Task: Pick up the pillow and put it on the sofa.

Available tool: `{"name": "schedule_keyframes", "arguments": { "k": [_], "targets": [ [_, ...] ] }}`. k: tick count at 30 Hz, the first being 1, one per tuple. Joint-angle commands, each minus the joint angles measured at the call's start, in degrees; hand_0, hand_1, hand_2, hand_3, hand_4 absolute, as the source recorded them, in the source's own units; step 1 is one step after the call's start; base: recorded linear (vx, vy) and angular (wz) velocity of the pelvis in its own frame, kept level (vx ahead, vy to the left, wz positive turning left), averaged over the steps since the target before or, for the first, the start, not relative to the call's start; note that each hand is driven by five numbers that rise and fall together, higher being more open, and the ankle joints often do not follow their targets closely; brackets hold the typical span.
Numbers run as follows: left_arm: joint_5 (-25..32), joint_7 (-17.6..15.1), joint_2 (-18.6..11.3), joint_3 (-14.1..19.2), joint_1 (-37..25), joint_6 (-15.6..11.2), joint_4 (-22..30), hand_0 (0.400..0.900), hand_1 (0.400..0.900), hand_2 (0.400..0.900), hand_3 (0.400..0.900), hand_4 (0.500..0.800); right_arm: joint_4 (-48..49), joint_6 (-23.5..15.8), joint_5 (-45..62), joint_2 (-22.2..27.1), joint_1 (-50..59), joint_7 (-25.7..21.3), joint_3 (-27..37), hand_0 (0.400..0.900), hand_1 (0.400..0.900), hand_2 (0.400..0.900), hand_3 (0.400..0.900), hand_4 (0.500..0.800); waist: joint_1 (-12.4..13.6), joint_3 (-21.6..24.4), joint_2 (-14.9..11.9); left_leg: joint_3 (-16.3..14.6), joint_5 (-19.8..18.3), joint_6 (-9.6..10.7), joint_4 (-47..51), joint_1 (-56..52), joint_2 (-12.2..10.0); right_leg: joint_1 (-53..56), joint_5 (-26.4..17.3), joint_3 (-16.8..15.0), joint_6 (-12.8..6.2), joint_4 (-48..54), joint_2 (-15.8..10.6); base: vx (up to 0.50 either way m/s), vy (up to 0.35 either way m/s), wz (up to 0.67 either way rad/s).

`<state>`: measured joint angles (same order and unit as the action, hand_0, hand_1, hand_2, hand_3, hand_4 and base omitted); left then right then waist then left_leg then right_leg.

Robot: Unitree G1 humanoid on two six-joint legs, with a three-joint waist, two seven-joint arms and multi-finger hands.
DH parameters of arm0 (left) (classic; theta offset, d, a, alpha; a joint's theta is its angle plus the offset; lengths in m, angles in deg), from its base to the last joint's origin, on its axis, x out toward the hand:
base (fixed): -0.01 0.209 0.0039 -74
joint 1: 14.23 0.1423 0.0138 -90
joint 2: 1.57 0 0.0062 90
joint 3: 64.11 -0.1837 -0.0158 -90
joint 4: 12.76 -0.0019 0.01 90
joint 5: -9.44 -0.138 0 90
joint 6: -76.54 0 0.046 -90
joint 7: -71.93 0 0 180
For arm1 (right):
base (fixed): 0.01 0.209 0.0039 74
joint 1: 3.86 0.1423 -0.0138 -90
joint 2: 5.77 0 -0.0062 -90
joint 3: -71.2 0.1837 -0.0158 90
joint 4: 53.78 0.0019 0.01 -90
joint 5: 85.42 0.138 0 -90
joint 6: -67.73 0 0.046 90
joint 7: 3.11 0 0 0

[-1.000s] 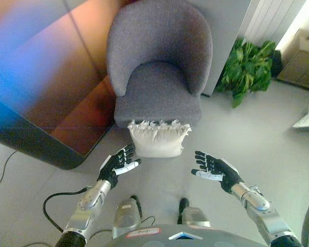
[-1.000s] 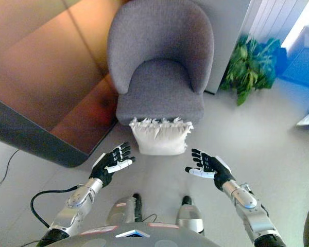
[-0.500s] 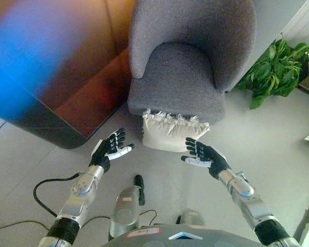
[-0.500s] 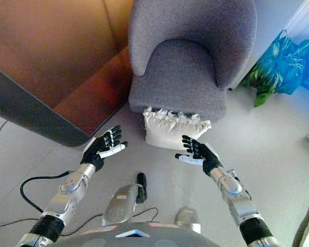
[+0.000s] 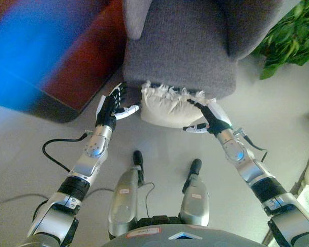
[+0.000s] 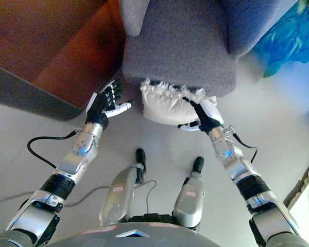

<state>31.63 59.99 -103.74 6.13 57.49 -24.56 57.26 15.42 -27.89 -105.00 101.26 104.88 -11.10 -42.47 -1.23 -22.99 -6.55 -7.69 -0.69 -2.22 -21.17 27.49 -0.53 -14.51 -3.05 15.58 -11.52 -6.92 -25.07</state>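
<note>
A cream pillow (image 5: 167, 105) with a frilled top edge stands on the floor, leaning against the front of a grey armchair (image 5: 180, 49). My left hand (image 5: 112, 107) is open just left of the pillow's left edge, a small gap from it. My right hand (image 5: 207, 117) is open with its fingers above the pillow's right end, not yet touching it. The pillow also shows in the right eye view (image 6: 167, 103), with the left hand (image 6: 105, 105) and right hand (image 6: 202, 116) on either side of it.
A dark reddish-brown panel (image 6: 46, 46) stands to the left of the armchair. A green plant (image 5: 293, 38) is at the upper right. Grey floor (image 5: 36, 134) surrounds the pillow.
The camera has moved closer and tilted down. Both hands have reached forward to the pillow's two ends; the right hand is now over it, not yet touching.
</note>
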Motion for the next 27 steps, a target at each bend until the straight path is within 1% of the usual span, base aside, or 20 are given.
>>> {"name": "schedule_keyframes", "arguments": {
  "k": [1,2,3,4,5,6,8,9,10,11,12,13,14,15,16,17,19,22,24,27],
  "targets": [
    [-2.32,-1.88,3.19,-0.12,-3.34,-5.94,4.46,0.9,0.9,0.9,0.9,0.8,1.18,-1.08,-5.81,4.59,7.08,-5.97,1.01,0.9,0.9,0.9,0.9,0.8,-0.18,-0.39,3.23,6.4,-5.0,7.11,-3.17,-2.07,-7.68,-4.21,-7.36,0.47,-0.58,-2.8,0.88,0.05,-0.245,0.62],
    [-1.36,-2.26,3.96,-0.5,-4.23,-6.14,3.8,0.9,0.9,0.9,0.9,0.8,-0.23,-1.24,-6.69,4.79,8.69,-6.79,-0.1,0.9,0.9,0.9,0.9,0.8,-0.01,-0.95,3.93,6.89,-4.44,7.53,-2.21,-1.86,-7.87,-5.27,-5.44,1.13,0.02,-5.06,1.09,-0.01,-0.118,0.4],
    [-0.75,-2.25,4.71,-0.99,-4.97,-6.07,3.76,0.9,0.9,0.9,0.9,0.8,-0.13,-0.75,-7.51,5.34,9.49,-7.87,-0.13,0.9,0.9,0.9,0.9,0.8,-0.36,-1.61,4.38,6.95,-3.9,7.87,-1.57,-1.31,-7.93,-6.12,-4.68,1.12,0.14,-6.27,1.16,0.0,-0.189,0.53],
    [-0.68,-2.01,5.13,-1.52,-5.23,-6.04,4.18,0.9,0.9,0.9,0.9,0.8,0.08,-0.54,-8.59,5.91,10.08,-8.64,-0.04,0.9,0.9,0.9,0.9,0.8,-0.51,-2.13,4.89,7.11,-3.36,8.04,-1.31,-0.39,-8.0,-7.34,-3.94,0.95,0.27,-7.49,1.35,-0.04,-0.197,0.47],
    [-1.0,-1.96,5.44,-2.22,-5.88,-6.59,4.5,0.9,0.9,0.9,0.9,0.8,-0.76,-0.78,-10.04,6.87,12.27,-10.42,-0.67,0.9,0.9,0.9,0.9,0.8,-0.58,-3.26,6.03,7.17,-3.06,8.46,-0.85,1.11,-8.28,-9.93,-2.53,0.37,0.36,-9.48,1.69,-0.03,-0.141,0.28],
    [-1.0,-1.95,5.47,-2.16,-5.94,-6.61,4.46,0.9,0.9,0.9,0.9,0.8,-0.9,-0.82,-10.02,6.86,12.44,-10.48,-0.79,0.9,0.9,0.9,0.9,0.8,-0.65,-3.11,6.02,7.16,-3.02,8.46,-0.87,1.36,-8.25,-10.25,-2.49,0.31,0.37,-9.63,1.65,-0.06,-0.096,0.14],
    [-0.31,-4.14,6.73,-3.03,-10.56,-6.64,2.44,0.9,0.9,0.9,0.9,0.8,-3.99,0.44,-10.54,6.93,17.46,-12.61,-2.83,0.9,0.9,0.9,0.9,0.8,-1.28,-4.47,7.13,7.0,-2.03,8.61,-0.8,4.72,-8.1,-14.82,-2.43,-0.88,0.53,-11.54,1.7,-0.05,-0.052,0.02],
    [-0.32,-4.17,6.81,-2.93,-10.7,-6.67,2.33,0.9,0.9,0.9,0.9,0.8,-4.24,0.4,-10.51,6.92,17.78,-12.73,-3.06,0.9,0.9,0.9,0.9,0.8,-1.11,-4.37,7.17,6.84,-2.57,8.7,-1.39,5.09,-8.33,-15.47,-1.94,-1.26,0.53,-12.26,1.81,-0.04,-0.038,-0.04],
    [-0.77,-5.07,7.08,-3.03,-12.17,-6.48,1.8,0.9,0.9,0.9,0.9,0.8,-4.6,0.98,-11.09,6.85,19.47,-13.18,-3.67,0.9,0.9,0.9,0.9,0.8,-1.24,-4.71,7.44,6.6,-2.84,8.72,-2.18,6.52,-8.31,-17.37,-1.36,-1.7,0.6,-13.9,1.7,-0.02,-0.025,-0.04],
    [-1.0,-6.36,7.79,-3.39,-14.56,-6.95,0.45,0.9,0.9,0.9,0.9,0.8,-6.84,1.32,-11.5,6.58,21.74,-14.98,-4.07,0.9,0.9,0.9,0.9,0.8,-1.46,-5.26,7.94,6.59,-3.35,8.78,-3.87,9.25,-8.2,-20.18,-0.66,-2.63,0.58,-16.16,1.48,0.0,0.0,0.0],
    [-1.0,-6.36,7.81,-3.35,-14.66,-6.99,0.36,0.9,0.9,0.9,0.9,0.8,-7.01,1.27,-11.47,6.55,21.92,-15.07,-4.19,0.9,0.9,0.9,0.9,0.8,-1.48,-5.06,7.94,6.58,-3.45,8.77,-4.15,9.68,-8.19,-20.66,-0.56,-2.75,0.57,-16.43,1.44,-0.04,0.004,0.0],
    [-1.42,-7.8,8.22,-3.39,-16.62,-7.09,-0.46,0.9,0.9,0.9,0.9,0.8,-8.34,1.7,-11.86,6.42,24.3,-17.23,-4.14,0.9,0.9,0.9,0.9,0.8,-1.83,-5.65,8.43,6.28,-4.3,8.75,-6.77,12.83,-8.08,-23.91,0.4,-3.58,0.59,-19.35,1.34,0.0,0.0,0.0],
    [-1.42,-7.8,8.23,-3.36,-16.68,-7.11,-0.51,0.9,0.9,0.9,0.9,0.8,-8.44,1.67,-11.85,6.41,24.4,-17.28,-4.21,0.9,0.9,0.9,0.9,0.8,-1.81,-5.38,8.43,6.25,-4.43,8.74,-7.08,13.32,-8.08,-24.45,0.51,-3.73,0.58,-19.65,1.3,-0.05,0.032,-0.01],
    [-2.05,-9.48,8.34,-3.93,-19.33,-7.27,-1.99,0.9,0.9,0.9,0.9,0.8,-10.86,2.57,-12.37,5.88,27.24,-19.58,-4.79,0.9,0.9,0.9,0.9,0.8,-2.01,-5.94,8.93,6.51,-5.14,8.6,-9.63,16.58,-7.82,-28.01,1.4,-5.0,0.53,-22.99,1.18,0.0,0.0,0.0],
    [-2.05,-9.49,8.35,-3.89,-19.43,-7.3,-2.07,0.9,0.9,0.9,0.9,0.8,-10.99,2.54,-12.35,5.86,27.41,-19.64,-4.89,0.9,0.9,0.9,0.9,0.8,-2.01,-5.68,8.89,6.46,-5.28,8.58,-9.98,17.11,-7.79,-28.65,1.54,-5.21,0.51,-23.38,1.11,0.0,0.0,0.0],
    [-2.37,-10.02,8.54,-4.18,-20.58,-7.26,-2.45,0.9,0.9,0.9,0.9,0.8,-11.73,2.73,-13.02,5.7,28.37,-20.8,-5.11,0.9,0.9,0.9,0.9,0.8,-2.03,-5.97,9.09,6.44,-5.59,8.5,-11.17,18.36,-7.66,-29.78,2.02,-5.4,0.51,-24.7,0.98,0.0,0.0,0.0],
    [-2.88,-11.3,8.72,-4.96,-22.55,-7.94,-3.43,0.9,0.9,0.9,0.9,0.8,-12.97,2.73,-14.18,5.5,30.44,-24.44,-4.86,0.9,0.9,0.9,0.9,0.8,-2.23,-6.02,9.71,6.71,-6.66,8.26,-14.3,22.31,-7.35,-33.6,3.28,-6.6,0.47,-28.24,0.52,-0.02,0.032,0.06],
    [-3.04,-12.56,8.21,-5.15,-23.58,-8.36,-1.99,0.9,0.9,0.9,0.9,0.8,-13.62,2.8,-12.75,5.2,32.53,-28.34,-2.2,0.9,0.9,0.9,0.9,0.8,-2.07,-5.92,10.54,6.56,-7.96,7.81,-18.49,27.07,-6.75,-38.64,4.35,-7.92,0.54,-32.49,-0.02,-0.01,0.064,-0.01],
    [-2.95,-12.8,8.08,-5.28,-23.82,-8.37,-1.47,0.9,0.9,0.9,0.9,0.8,-15.01,3.41,-12.06,4.55,34.28,-29.32,-1.73,0.9,0.9,0.9,0.9,0.8,-1.75,-6.03,11.0,6.6,-8.52,7.51,-20.42,29.58,-6.37,-41.25,4.71,-8.46,0.73,-34.31,-0.34,-0.01,0.061,-0.04],
    [-2.52,-12.44,7.89,-5.54,-24.28,-8.35,-1.28,0.9,0.9,0.9,0.9,0.8,-16.52,3.9,-11.55,4.37,36.18,-28.65,-1.99,0.9,0.9,0.9,0.9,0.8,-1.45,-6.23,11.17,6.75,-8.76,7.12,-21.56,32.51,-5.74,-44.22,4.99,-8.81,0.83,-35.67,-0.77,-0.01,0.026,0.04]
  ]
}}
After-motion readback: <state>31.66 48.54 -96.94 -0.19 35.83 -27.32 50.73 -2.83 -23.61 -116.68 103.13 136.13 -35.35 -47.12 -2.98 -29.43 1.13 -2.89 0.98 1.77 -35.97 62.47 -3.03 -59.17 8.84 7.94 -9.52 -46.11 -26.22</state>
